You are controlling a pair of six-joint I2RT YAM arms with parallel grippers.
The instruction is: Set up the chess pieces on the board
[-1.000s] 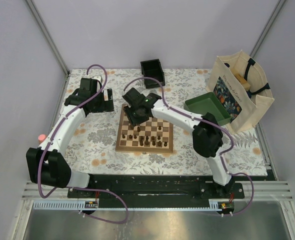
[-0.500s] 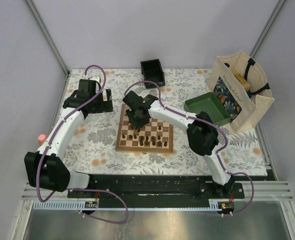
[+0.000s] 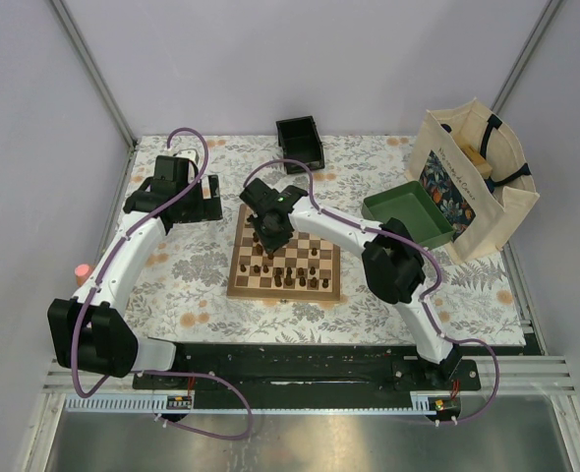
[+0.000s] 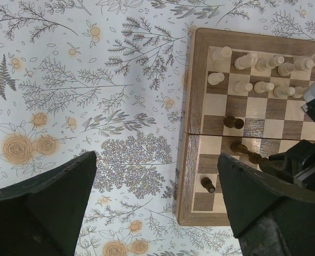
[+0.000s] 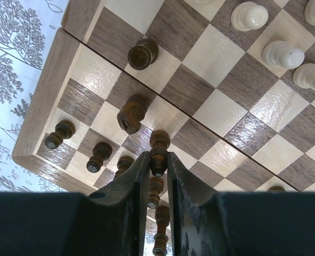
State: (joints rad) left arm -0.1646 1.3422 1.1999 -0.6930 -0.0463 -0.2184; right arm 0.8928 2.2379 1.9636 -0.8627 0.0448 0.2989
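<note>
Dark brown turned-wood pawn [image 5: 159,140] stands pinched in the right gripper [image 5: 157,159], whose jaws have just narrowed onto it near the border of the checkered wooden chessboard [image 5: 40,106]; the pick looks begun. A dark knight [image 5: 131,114] and neighbouring dark pawns [image 5: 99,157] crowd close, so straight up seems the only free way. The left gripper [image 4: 157,213] gapes empty over the floral tablecloth [image 4: 67,80].

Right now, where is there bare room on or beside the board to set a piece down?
The tablecloth left of the board is bare. On the board, the middle squares between the cream pieces and the dark knight are free. It is crowded at the corner rows where the right gripper pinches a dark piece among others.
</note>
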